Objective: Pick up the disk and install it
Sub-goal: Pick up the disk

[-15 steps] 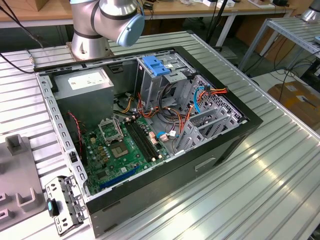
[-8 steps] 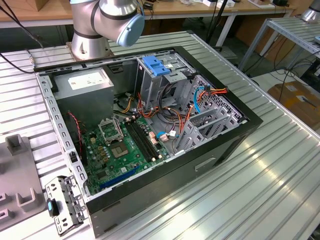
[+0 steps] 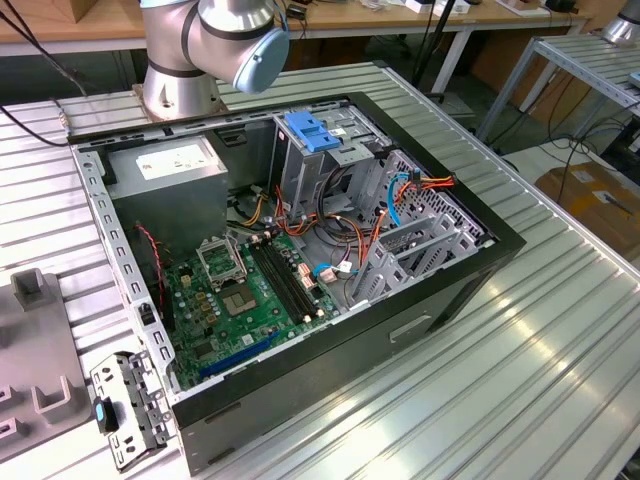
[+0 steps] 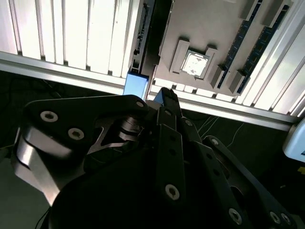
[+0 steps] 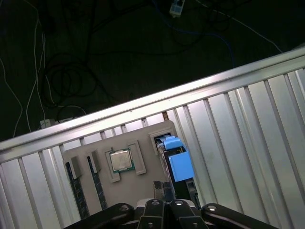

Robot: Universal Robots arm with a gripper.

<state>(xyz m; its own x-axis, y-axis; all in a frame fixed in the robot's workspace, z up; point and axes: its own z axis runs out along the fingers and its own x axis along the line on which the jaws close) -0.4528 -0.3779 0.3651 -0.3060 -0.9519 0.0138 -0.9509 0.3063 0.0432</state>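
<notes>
Little of the task looks done. The disk (image 5: 180, 164) stands on edge in a slot of the grey tray (image 5: 138, 183) with its blue carrier frame uppermost. It is not yet lifted and not yet in the computer case (image 3: 300, 250), which lies open on the ribbed counter (image 5: 238, 119) with its tall drive cage (image 3: 335, 150) in plain sight. By my judgement both the pick and the install are left to do.

The fingers (image 4: 169, 107) hang over the tray near its edge. The disk sits just beyond their tips and a little to one side, close to them but apart as far as I can judge. In the first wrist view they look pressed together, with at most a thin slit between the pads, and they pinch nothing. Beyond the fingertips and beside the disk, the tray also carries a processor chip (image 5: 121, 160) and, farther off, memory sticks (image 5: 76, 188) set on edge
</notes>
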